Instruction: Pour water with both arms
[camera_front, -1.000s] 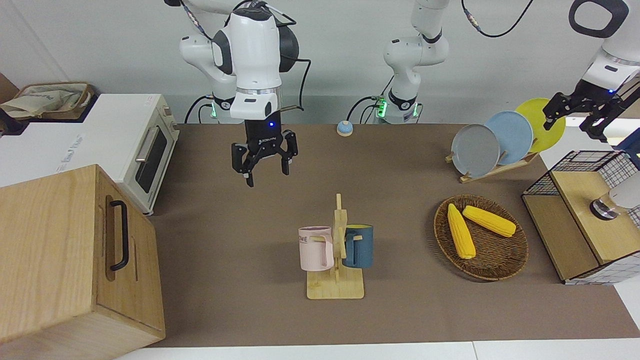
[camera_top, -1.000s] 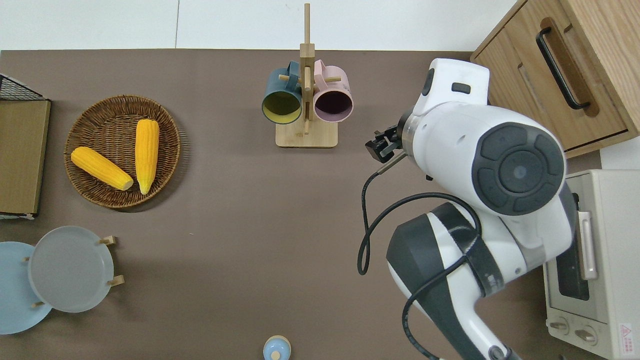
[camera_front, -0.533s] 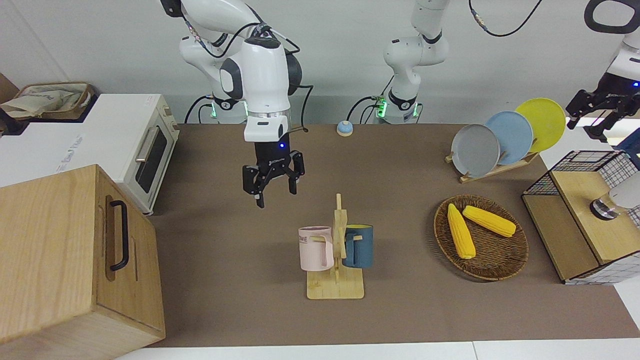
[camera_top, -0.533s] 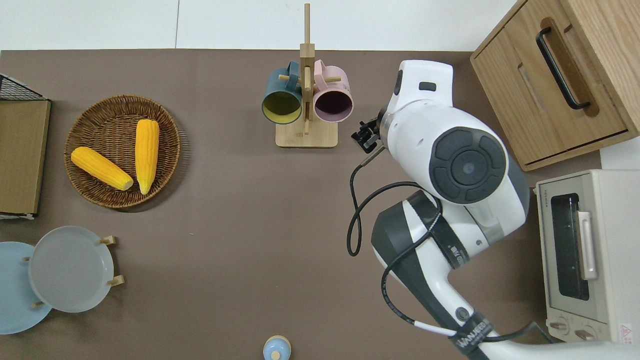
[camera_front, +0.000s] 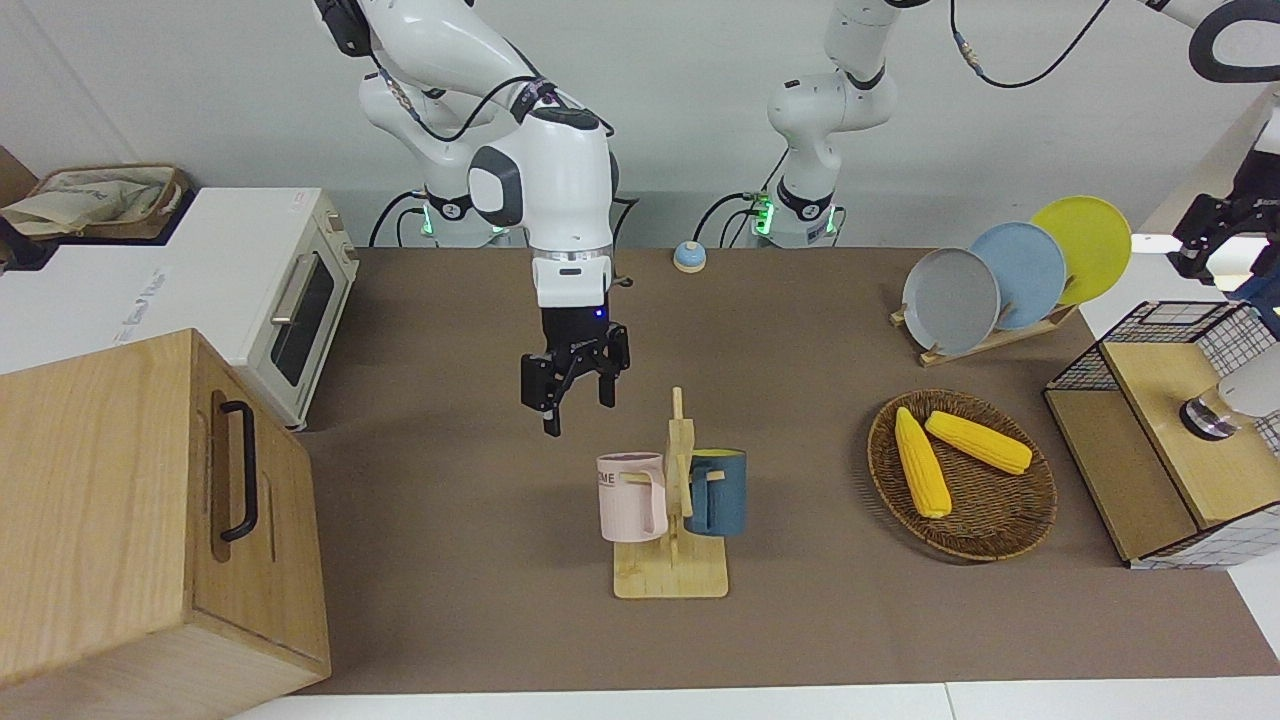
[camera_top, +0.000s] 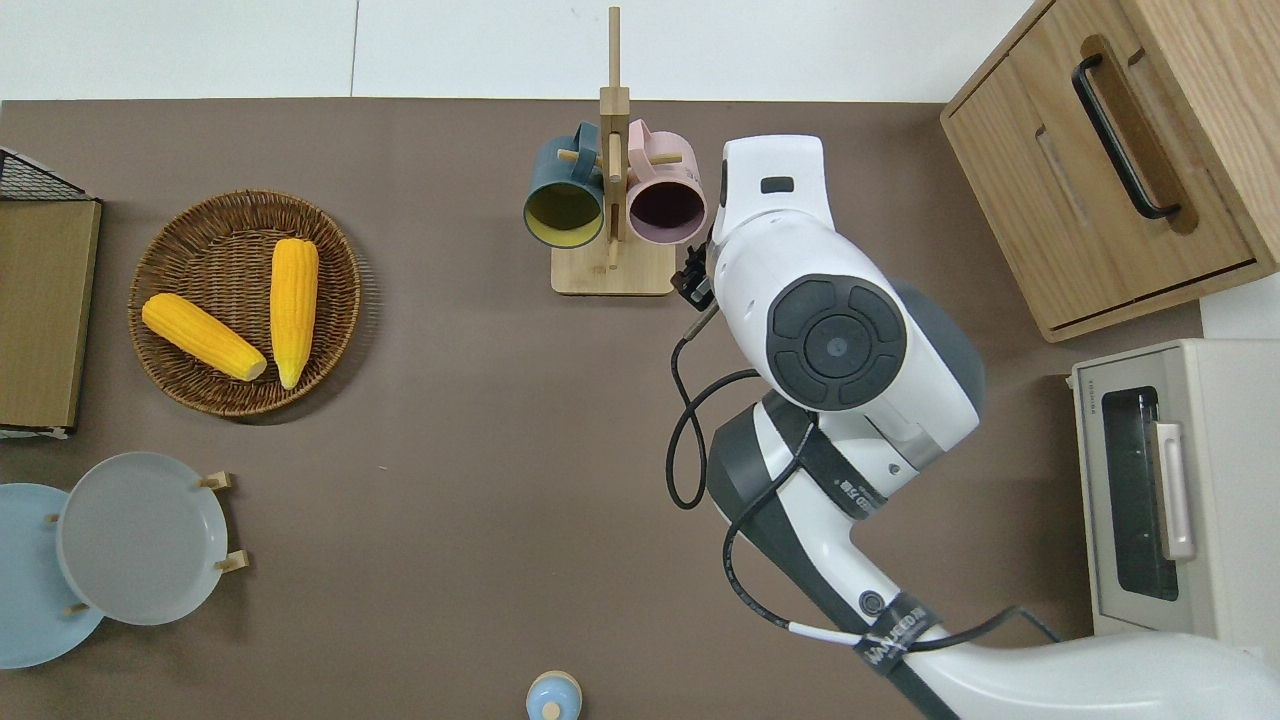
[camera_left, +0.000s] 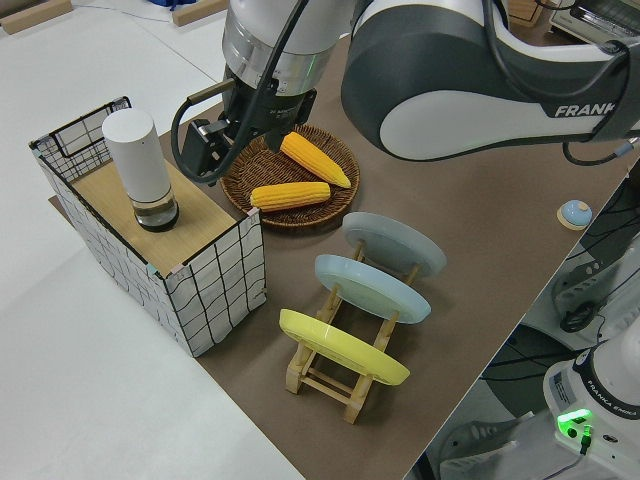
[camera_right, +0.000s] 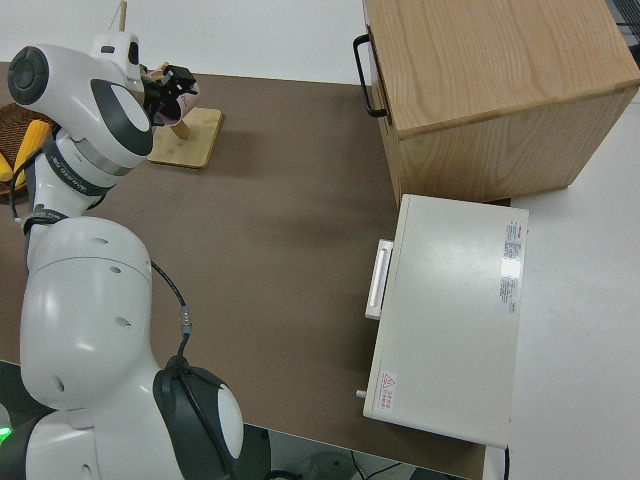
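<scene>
My right gripper (camera_front: 574, 385) hangs in the air with its fingers spread and nothing between them. In the overhead view it sits just beside the pink mug (camera_top: 667, 203), toward the right arm's end of the table and over the corner of the wooden mug rack (camera_top: 612, 275). The pink mug hangs on that rack by its handle, back to back with the blue mug (camera_top: 563, 203); both mouths face up toward the overhead camera. Of my two arms the right is plainly the nearer to the mugs.

My left gripper (camera_left: 212, 150) is at the left arm's end of the table, over the wire-sided crate (camera_left: 215, 290), close to the white cylinder bottle (camera_left: 145, 167) standing upright on the crate's wooden shelf. Its fingers are apart and hold nothing. The bottle's long axis is vertical.

Judgement: the coming move turns on the sideways offset between my right fingers and the pink mug, which lies below them and toward the rack's post. No water is visible yet.
</scene>
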